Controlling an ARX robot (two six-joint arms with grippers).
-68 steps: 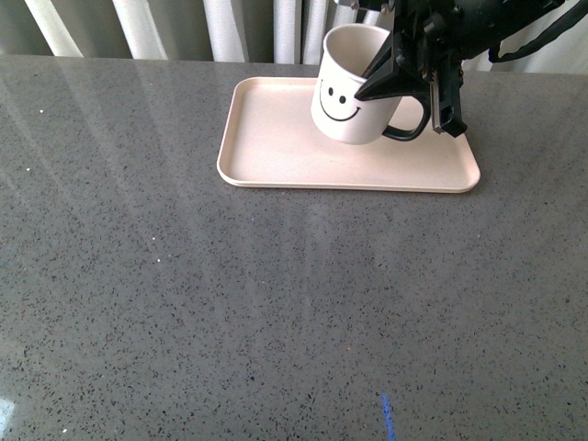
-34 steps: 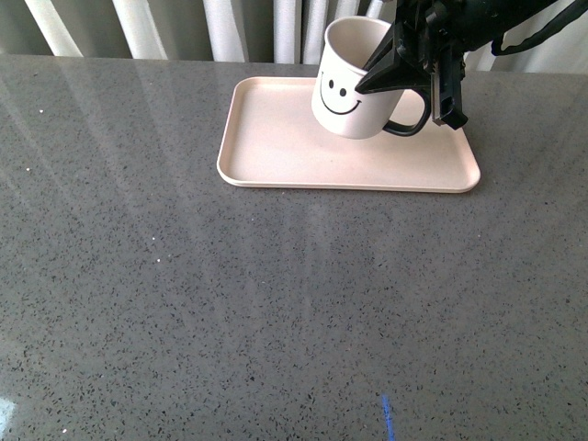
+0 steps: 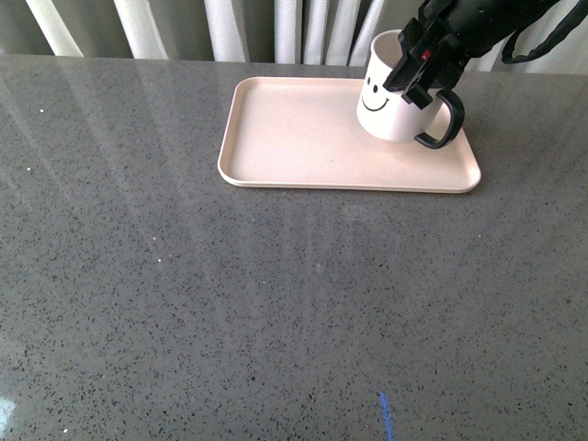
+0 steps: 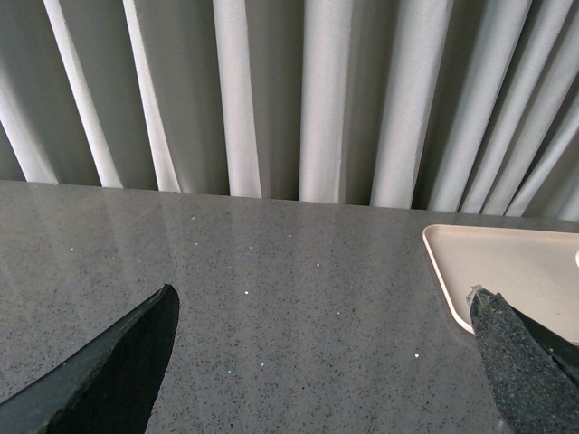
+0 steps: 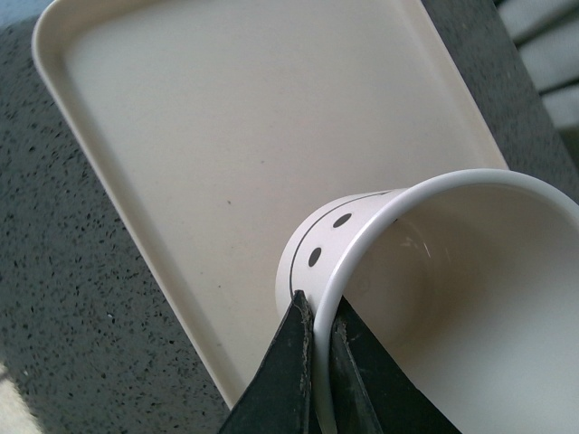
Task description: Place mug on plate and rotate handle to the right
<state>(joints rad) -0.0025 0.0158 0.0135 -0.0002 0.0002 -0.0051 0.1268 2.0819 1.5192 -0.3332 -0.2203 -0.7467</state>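
The white mug [image 3: 390,103] with a black smiley face is at the right end of the pale pink-beige plate [image 3: 294,138], tilted. I cannot tell whether its base touches the plate. Its black handle [image 3: 444,125] points to the right and a little toward me. My right gripper [image 3: 418,69] is shut on the mug's rim, one finger inside and one outside. The right wrist view shows the fingers [image 5: 294,362] pinching the mug's rim [image 5: 362,249] over the plate [image 5: 199,136]. My left gripper [image 4: 321,325] is open and empty over the grey table, with the plate's corner [image 4: 507,262] beside one fingertip.
The grey speckled table [image 3: 276,303] stretches all round the plate. White curtain folds [image 3: 230,28] hang behind the far edge. A small blue mark [image 3: 387,415] is on the table near the front.
My right gripper has carried the mug to the right along the plate, from its middle to its right end. The handle now points lower and less to the right.
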